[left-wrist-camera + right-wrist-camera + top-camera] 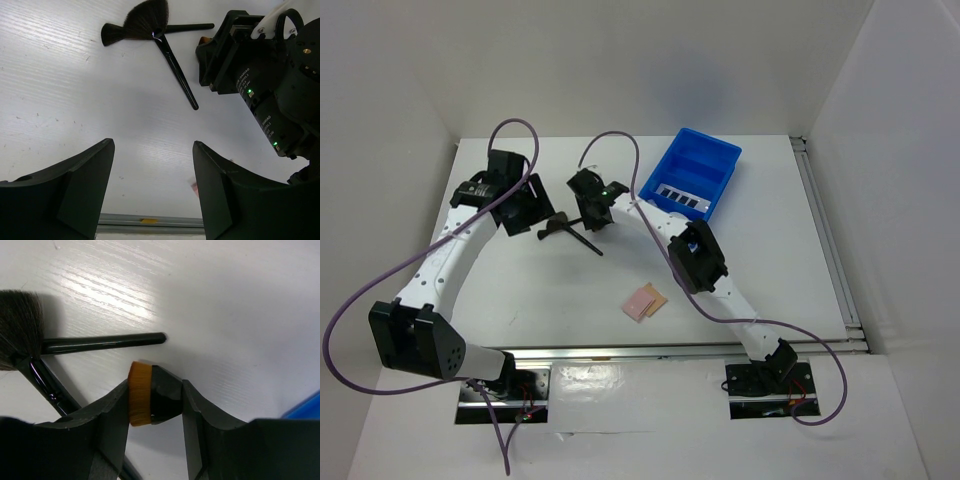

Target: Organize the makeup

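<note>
A: Hidden bits first. From above, the body of the right gripper (588, 212) covers whatever it carries.
B: The right wrist view fixes that. We see its fingers (112, 415) clamped on a small black piece with an orange-tan face (142, 399). Its lower end is cut off between them, so we can't give its full shape. We can't tell if it touches the table either.
A: And the left gripper (152, 145)?
B: Jaws spread wide, nothing between them, only bare white tabletop (60, 90) below.
A: Brushes?
B: We see a black fan-shaped brush (142, 20) and a second thin black brush (192, 26). They lie crossed toward the far edge, left of centre, just beside the right gripper. The right wrist view cuts the fan bristles at its frame edge.
A: Other makeup?
B: The pink and tan flat square pads (645, 302) overlap mid-table, nearer the near edge, well apart from both grippers. The white rectangular palette with four dark squares (680, 197) lies in the blue compartmented plastic tray (705, 160), near the far edge, right of centre.
A: Arm poses?
B: The left arm bows out along the left edge and tips its gripper down beside the brushes. The right arm stretches diagonally from the near-right base to the far centre, wrist low over the table.
</note>
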